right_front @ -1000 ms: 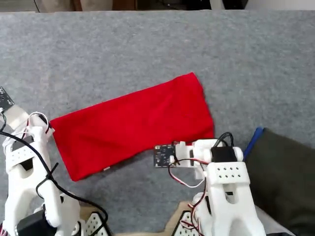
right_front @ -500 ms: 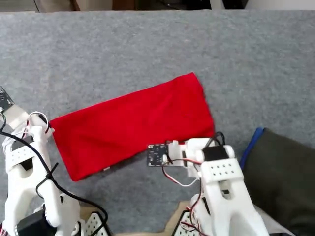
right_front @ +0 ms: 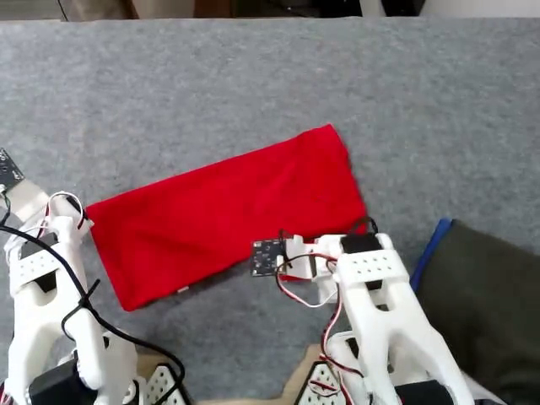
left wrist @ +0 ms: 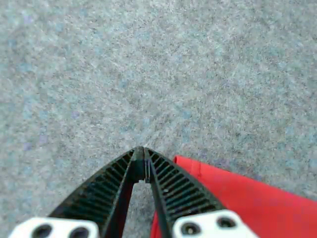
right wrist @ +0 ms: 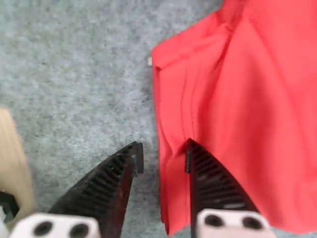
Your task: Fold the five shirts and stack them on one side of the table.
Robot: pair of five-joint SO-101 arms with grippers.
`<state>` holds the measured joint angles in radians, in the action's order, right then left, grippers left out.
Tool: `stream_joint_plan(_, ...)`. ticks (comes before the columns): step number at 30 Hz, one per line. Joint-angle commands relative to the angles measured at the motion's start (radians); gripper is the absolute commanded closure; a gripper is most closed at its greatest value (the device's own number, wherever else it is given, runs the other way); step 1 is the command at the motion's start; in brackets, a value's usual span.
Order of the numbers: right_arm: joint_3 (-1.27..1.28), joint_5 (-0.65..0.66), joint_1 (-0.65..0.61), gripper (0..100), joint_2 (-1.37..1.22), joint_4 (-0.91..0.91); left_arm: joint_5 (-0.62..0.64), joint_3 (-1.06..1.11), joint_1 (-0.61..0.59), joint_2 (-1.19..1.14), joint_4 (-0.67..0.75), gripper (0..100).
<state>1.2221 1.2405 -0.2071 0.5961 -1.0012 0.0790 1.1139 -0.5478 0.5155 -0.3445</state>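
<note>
Red cloth shirt [right_front: 228, 211]: lies flat in the middle of the grey felt-covered table [right_front: 253, 76], folded into a long band. The band runs slantwise from near-left to far-right. Layers and a seam show along its near long edge in the right wrist view, so at least one lengthwise fold looks done.

Right gripper [right wrist: 161, 153]: jaws moderately apart and holding nothing. They straddle the shirt's near long edge, with one finger [right wrist: 208, 178] over the red cloth and the other over bare felt. Whether the tips touch the cloth I cannot tell.

Left gripper [left wrist: 143, 163]: tips pressed together with nothing between them. It sits over the felt just beside the band's left end, where a red corner [left wrist: 237, 198] shows next to it.

Dark olive cloth heap [right_front: 489, 304]: at the near-right edge of the table, well apart from the red shirt. A blue strip [right_front: 434, 240] pokes out at its left side. This may be more shirts, but folded or waiting is not clear.

Progress, as judged: early.
- The red shirt is part folded and probably needs a crosswise fold to shorten the band.
- It must then go to one side of the table.
- No tidy stack of five can be made out.
</note>
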Motion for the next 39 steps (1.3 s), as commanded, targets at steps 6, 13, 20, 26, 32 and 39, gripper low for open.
stream_joint_plan(6,-0.039,-0.008,-0.013,83.9,-0.007,0.015,0.005,-0.049,-0.002,-0.002,-0.008,98)
stream_joint_plan(13,0.059,0.014,-0.010,83.9,-0.007,0.157,-0.026,-0.049,0.000,-0.002,-0.012,98)
stream_joint_plan(20,0.056,0.021,-0.012,90.6,-0.008,0.157,-0.028,-0.049,0.000,-0.002,-0.014,98)
stream_joint_plan(26,0.051,0.020,-0.004,95.8,-0.007,0.157,-0.028,-0.049,0.000,-0.002,-0.014,98)
stream_joint_plan(32,-0.097,0.017,-0.008,98.4,-0.008,0.054,-0.028,-0.049,0.000,-0.002,-0.014,98)
stream_joint_plan(39,-0.403,0.018,-0.010,99.2,-0.113,-0.123,-0.029,-0.049,0.000,-0.002,-0.014,98)
